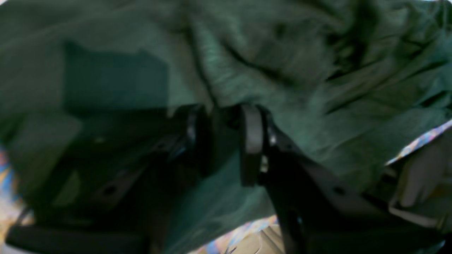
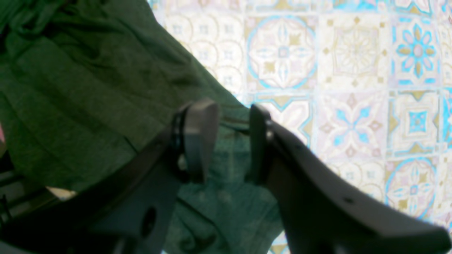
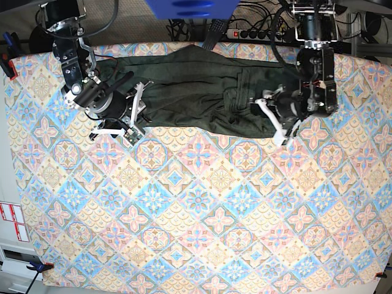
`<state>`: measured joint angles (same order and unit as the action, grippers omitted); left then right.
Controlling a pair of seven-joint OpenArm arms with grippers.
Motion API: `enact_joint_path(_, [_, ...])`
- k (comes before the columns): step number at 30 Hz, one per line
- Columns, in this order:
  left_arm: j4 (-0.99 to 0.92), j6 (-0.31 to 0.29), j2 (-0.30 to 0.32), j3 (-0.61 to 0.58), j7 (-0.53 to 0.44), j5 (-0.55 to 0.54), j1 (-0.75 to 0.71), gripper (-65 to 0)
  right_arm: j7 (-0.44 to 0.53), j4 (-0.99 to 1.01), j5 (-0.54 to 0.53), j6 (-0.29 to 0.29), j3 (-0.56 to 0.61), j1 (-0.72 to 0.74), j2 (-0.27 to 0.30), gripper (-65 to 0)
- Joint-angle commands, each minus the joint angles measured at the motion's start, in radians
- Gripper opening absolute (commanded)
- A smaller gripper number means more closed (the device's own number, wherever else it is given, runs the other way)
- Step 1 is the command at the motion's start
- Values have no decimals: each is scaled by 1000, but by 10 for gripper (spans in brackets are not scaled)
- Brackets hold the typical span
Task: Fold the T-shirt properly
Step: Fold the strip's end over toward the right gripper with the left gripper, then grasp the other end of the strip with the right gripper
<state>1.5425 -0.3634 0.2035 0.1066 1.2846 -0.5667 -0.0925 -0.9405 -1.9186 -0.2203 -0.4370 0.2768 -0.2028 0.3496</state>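
Observation:
The T-shirt (image 3: 196, 92), dark olive green and wrinkled, lies in a long band across the far part of the table. My left gripper (image 3: 271, 119) is at the band's right end. In the blurred left wrist view, this gripper (image 1: 224, 120) is part open above the T-shirt (image 1: 317, 106), with nothing between its pads. My right gripper (image 3: 131, 116) is at the band's left lower edge. In the right wrist view, it (image 2: 233, 120) stands open, and the hem of the T-shirt (image 2: 88, 88) runs across the gap between its fingers.
A tablecloth (image 3: 196, 202) with a coloured tile pattern covers the table in front of the shirt; it also fills the right side of the right wrist view (image 2: 353, 70). Cables and a power strip (image 3: 245, 30) lie behind the far edge. A red clamp (image 3: 7, 64) grips the left edge.

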Motion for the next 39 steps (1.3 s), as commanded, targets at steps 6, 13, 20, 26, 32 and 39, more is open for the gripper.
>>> enact_joint_path(6, [16,-4,-111,-12,-20,-8,79,-503,19,-18,-8,2,-6,10,9,-458])
enact_joint_path(13, [37,-4,-129,-9,-18,-17,109,-503,18,-18,-8,2,-6,10,9,-456])
enact_joint_path(20, [281,-4,-19,-5,-16,-8,-23,-505,10,-2,-12,2,-156,-20,9,-450])
enact_joint_path(26, [324,-3,40,29,-18,-9,-114,-504,-44,120,-12,0,-293,-19,9,-371])
enact_joint_path(32, [323,-6,40,94,-18,-8,-138,-504,-78,253,-143,-1,-353,-19,12,-331])
enact_joint_path(39, [323,-6,38,87,-18,-8,-138,-504,-74,431,-397,-1,-390,15,84,-331])
